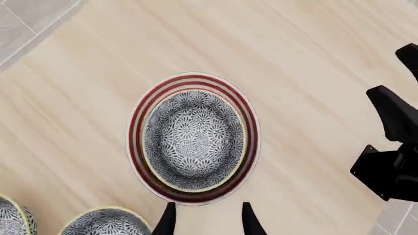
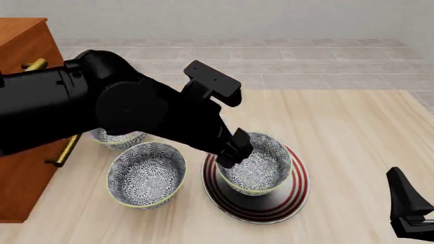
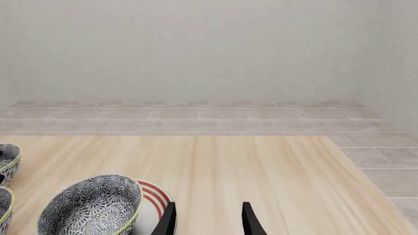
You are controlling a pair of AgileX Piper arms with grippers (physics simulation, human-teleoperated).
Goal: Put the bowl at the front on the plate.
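The bowl (image 2: 259, 165), deep with a blue-and-white floral pattern and a yellow-green rim, stands upright on the plate (image 2: 268, 208), white with red rings. From the left wrist view the bowl (image 1: 193, 139) sits inside the plate's (image 1: 196, 80) rings. My left gripper (image 2: 230, 154) hovers over the bowl's left rim, open (image 1: 207, 221), with nothing between its fingers. My right gripper (image 2: 409, 208) is low at the table's front right, open (image 3: 207, 220) and apart from the bowl (image 3: 91, 205) and plate (image 3: 155, 197).
Two look-alike bowls stand left of the plate, one nearer (image 2: 146, 173) and one farther back (image 2: 117, 138) under my left arm. A wooden cabinet (image 2: 20, 46) with brass handles borders the table's left side. The right arm (image 1: 392, 147) shows in the left wrist view.
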